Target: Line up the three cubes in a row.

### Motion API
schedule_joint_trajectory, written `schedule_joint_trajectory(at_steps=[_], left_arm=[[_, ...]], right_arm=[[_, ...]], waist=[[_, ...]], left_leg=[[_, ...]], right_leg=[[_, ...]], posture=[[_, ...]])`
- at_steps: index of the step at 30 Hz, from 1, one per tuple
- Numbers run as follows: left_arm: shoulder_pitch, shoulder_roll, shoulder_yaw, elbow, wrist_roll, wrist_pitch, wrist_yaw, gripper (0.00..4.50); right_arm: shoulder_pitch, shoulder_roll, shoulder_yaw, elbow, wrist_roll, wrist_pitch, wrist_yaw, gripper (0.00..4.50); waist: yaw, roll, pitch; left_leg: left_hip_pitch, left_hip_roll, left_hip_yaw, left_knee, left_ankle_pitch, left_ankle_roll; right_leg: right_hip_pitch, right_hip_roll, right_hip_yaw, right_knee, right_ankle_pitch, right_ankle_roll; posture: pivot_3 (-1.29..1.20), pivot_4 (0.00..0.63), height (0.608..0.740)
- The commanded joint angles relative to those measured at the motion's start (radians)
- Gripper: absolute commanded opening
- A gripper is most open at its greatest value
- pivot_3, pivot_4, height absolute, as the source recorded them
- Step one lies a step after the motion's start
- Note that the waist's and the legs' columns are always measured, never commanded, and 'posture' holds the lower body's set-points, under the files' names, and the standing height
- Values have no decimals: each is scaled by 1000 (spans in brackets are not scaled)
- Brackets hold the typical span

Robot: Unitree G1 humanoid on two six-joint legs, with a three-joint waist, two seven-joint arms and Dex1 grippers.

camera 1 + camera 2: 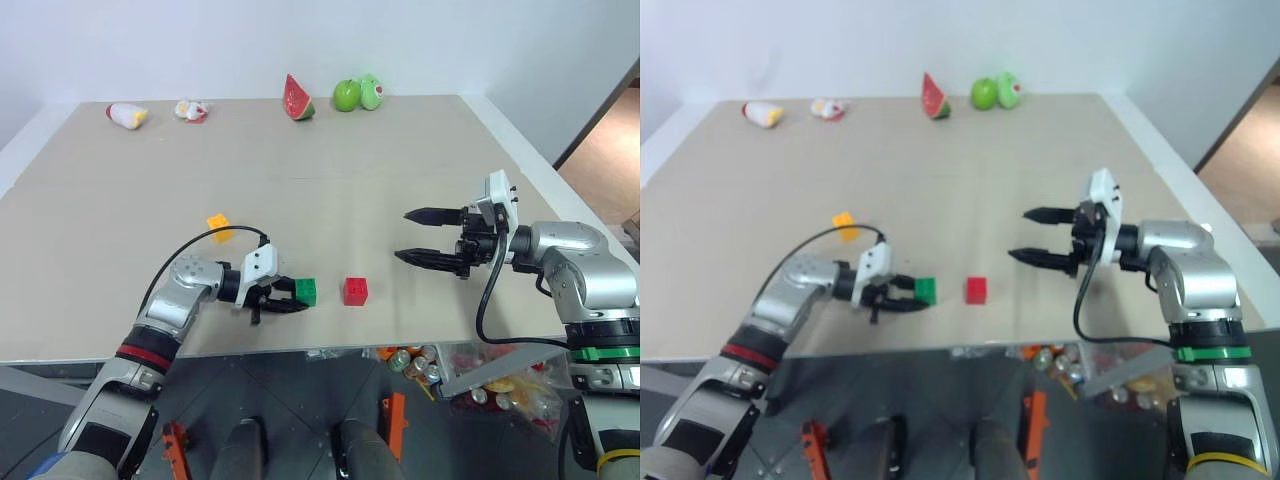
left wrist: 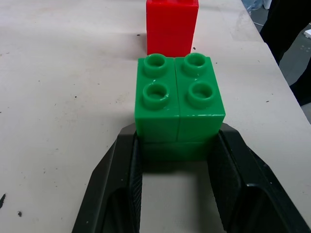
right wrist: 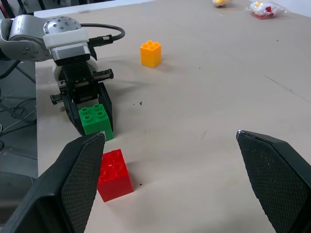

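Cubes of studded plastic sit on the beige table (image 1: 120,230): a green plastic cube (image 1: 306,291) and a red plastic cube (image 1: 355,291) stand near the front edge, close beside each other with a small gap, while the yellow-orange plastic cube (image 1: 219,227) rests apart, farther back and to the left. The left gripper (image 1: 290,299) brackets the green cube, its black fingers (image 2: 114,194) against the block's sides; whether they clamp or are letting go I cannot tell. Green seems set there to start the row beside red. The right gripper (image 1: 425,236) hovers over the table with fingers spread wide, grasping nothing.
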Motion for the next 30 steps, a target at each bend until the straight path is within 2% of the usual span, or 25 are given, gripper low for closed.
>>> schedule_joint_trajectory(at_steps=[1, 3, 13, 17, 24, 30], left_arm=[[12, 12, 30, -9, 1, -8, 33, 3283], [18, 22, 35, -8, 8, -14, 46, 3973], [121, 226, 120, -141, -31, 41, 16, 3973], [194, 304, 229, -212, -87, 89, 57, 3973], [269, 263, 444, -306, -220, 222, 258, 3973], [306, 221, 494, -240, -203, 191, 373, 3973]], right_arm=[[-31, -4, -22, -8, 11, -11, 7, 4500], [-36, -4, -23, -3, 11, -12, 8, 4500], [-135, 15, 5, 100, -18, -51, 49, 4500], [-194, 58, 37, 147, -47, -87, 58, 4500], [-241, 199, 84, 134, -69, -104, -6, 4500], [-227, 259, 119, 119, -74, -105, -6, 4500]], waist=[[0, 0, 0], [0, 0, 0], [-30, 0, 0], [-31, 0, 0], [-21, 0, 0], [-19, 0, 0]], left_leg=[[0, 0, 0, 0, 0, 0], [0, 0, 0, 1, 0, 0], [5, 2, 1, -1, 1, 1], [5, 3, 2, -3, 1, 1], [3, 4, 3, -3, 1, 1], [2, 4, 3, -3, 1, 1]], right_leg=[[0, 0, 0, 0, 0, 0], [0, 0, 0, 0, 1, 0], [-1, 2, 3, 0, 6, -3], [-2, 3, 4, 0, 5, -5], [-3, 3, 4, 0, 4, -4], [-3, 3, 4, 0, 4, -3]], posture=[[0, 150, 740], [0, 150, 740], [0, 150, 740], [0, 150, 740], [0, 150, 740], [0, 150, 740]])
